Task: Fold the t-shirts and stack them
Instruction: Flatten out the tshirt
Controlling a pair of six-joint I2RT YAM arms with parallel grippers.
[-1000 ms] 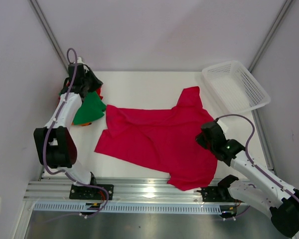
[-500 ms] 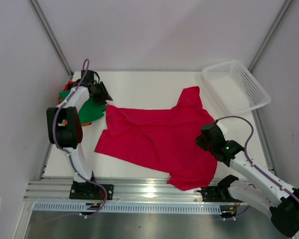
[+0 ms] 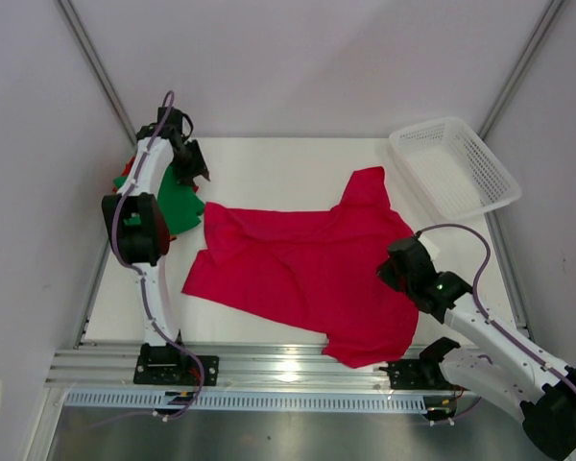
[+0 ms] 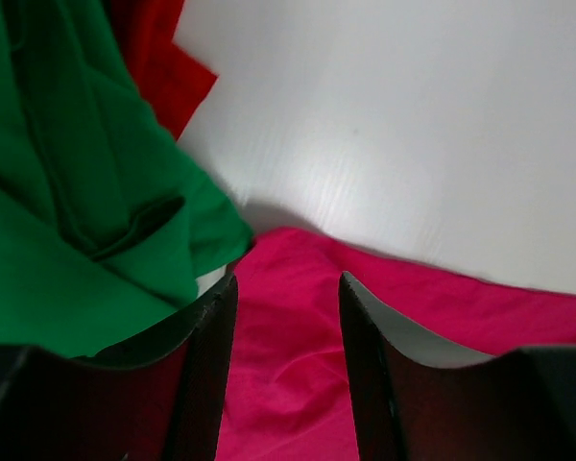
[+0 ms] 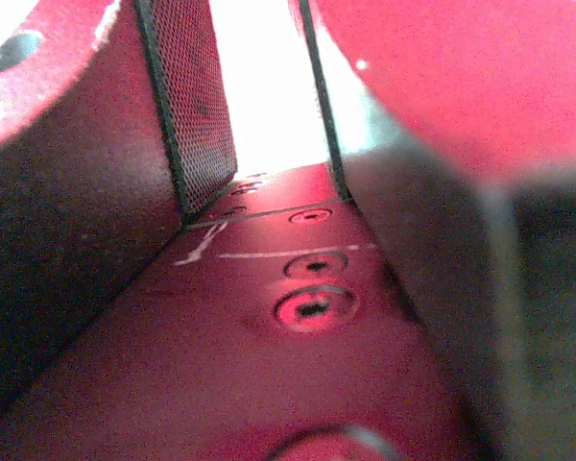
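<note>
A crimson t-shirt (image 3: 307, 264) lies spread across the middle of the table. My left gripper (image 3: 190, 163) hangs at the far left above the edge of a green t-shirt (image 3: 178, 206). In the left wrist view the left gripper (image 4: 286, 288) is open and empty, with the crimson t-shirt (image 4: 298, 365) below it, the green t-shirt (image 4: 58, 240) to its left and a red t-shirt (image 4: 158, 58) behind. My right gripper (image 3: 396, 267) sits low at the crimson t-shirt's right edge. In the right wrist view the right gripper (image 5: 264, 96) shows a bright gap between its pads, everything tinted red, its tips cut off.
A white mesh basket (image 3: 456, 168) stands at the back right, near the crimson sleeve. The green and red shirts are piled against the left wall. Bare white table (image 3: 269, 173) shows behind the crimson shirt. The metal rail runs along the near edge.
My left gripper has opened and the left arm has come down, carrying the gripper slightly right over the green shirt. The right arm and the crimson shirt have stayed put.
</note>
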